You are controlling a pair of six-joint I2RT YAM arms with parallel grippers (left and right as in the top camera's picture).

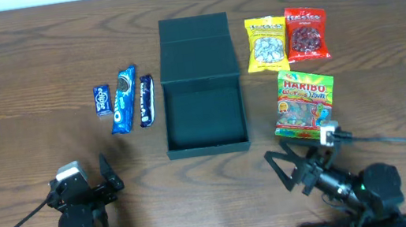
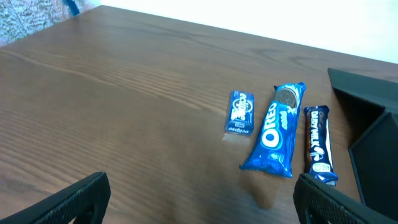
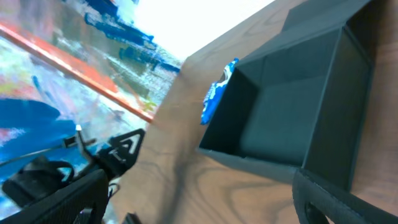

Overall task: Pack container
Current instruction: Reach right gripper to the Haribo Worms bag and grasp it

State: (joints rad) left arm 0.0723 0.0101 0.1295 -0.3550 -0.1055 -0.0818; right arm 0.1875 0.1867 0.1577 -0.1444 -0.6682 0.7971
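Observation:
The dark teal container (image 1: 201,86) stands open at the table's middle, lid flap folded back, and looks empty; it also shows in the right wrist view (image 3: 292,106) and at the right edge of the left wrist view (image 2: 379,130). Left of it lie a small blue packet (image 1: 103,100), an Oreo pack (image 1: 124,99) and a dark chocolate bar (image 1: 145,100). Right of it lie a yellow bag (image 1: 266,43), a red bag (image 1: 306,34) and a Haribo bag (image 1: 305,104). My left gripper (image 1: 92,185) is open and empty near the front edge. My right gripper (image 1: 294,166) is open and empty, just below the Haribo bag.
The three blue snacks also show in the left wrist view: the small packet (image 2: 239,112), the Oreo pack (image 2: 277,129) and the chocolate bar (image 2: 319,144). Cables run from both arms along the front edge of the wooden table (image 1: 14,68).

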